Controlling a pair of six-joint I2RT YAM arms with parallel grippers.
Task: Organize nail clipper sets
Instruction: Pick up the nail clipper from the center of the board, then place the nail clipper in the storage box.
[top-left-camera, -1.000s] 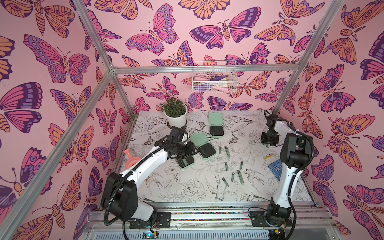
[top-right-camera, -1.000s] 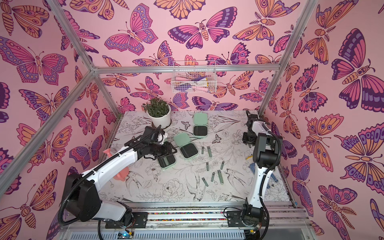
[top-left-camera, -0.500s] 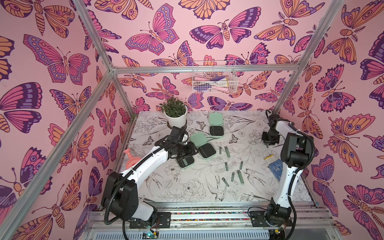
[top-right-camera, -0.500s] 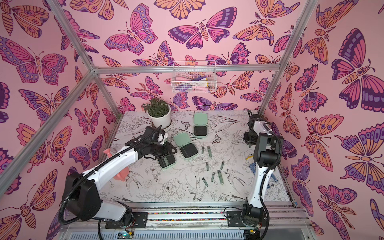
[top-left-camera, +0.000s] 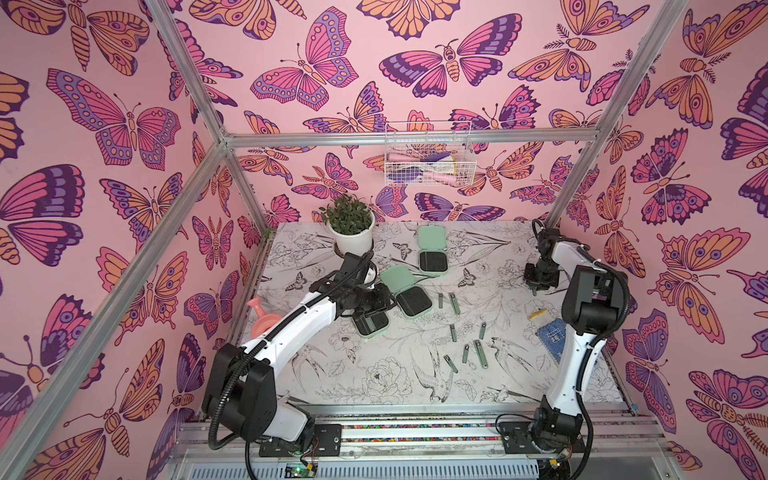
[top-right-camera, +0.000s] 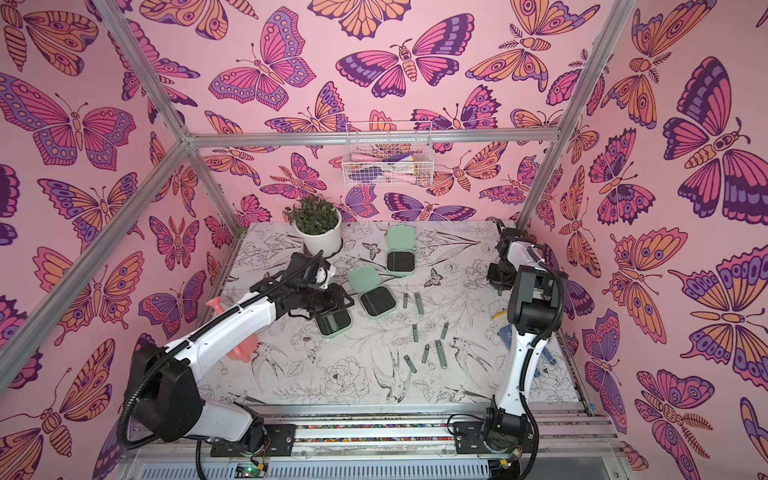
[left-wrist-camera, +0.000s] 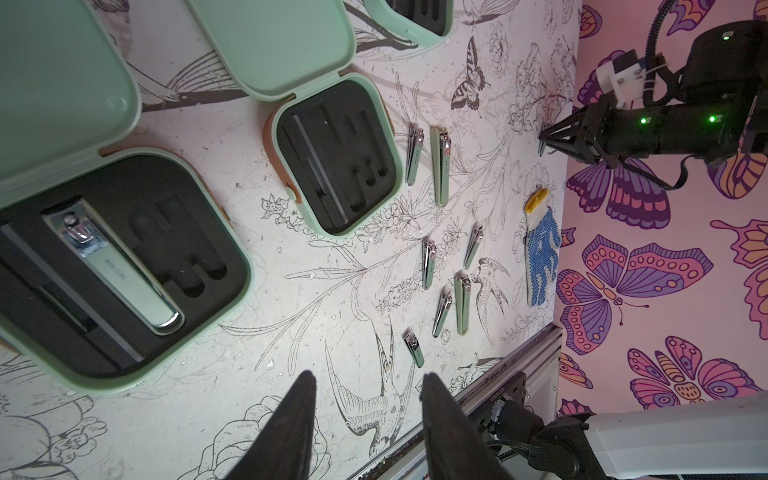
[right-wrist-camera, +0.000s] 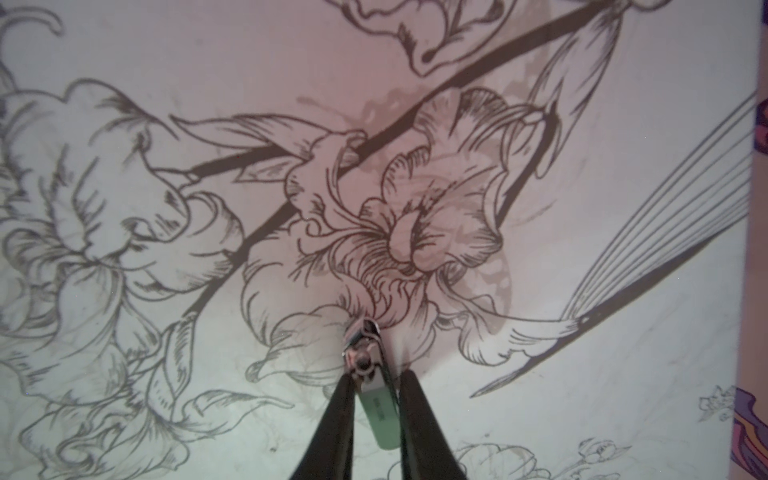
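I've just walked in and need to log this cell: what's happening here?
The right gripper is pinching a small clipper at the table's far right side. The left gripper hangs open, empty, by the near case, which already holds one large clipper. The other two cases lie open; several clippers lie loose.

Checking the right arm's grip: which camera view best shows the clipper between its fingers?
The right wrist view: the right gripper pinches the clipper close up, metal head sticking out. The left wrist view shows only a sliver at the distant fingertips; in both top views only its end shows below the gripper.
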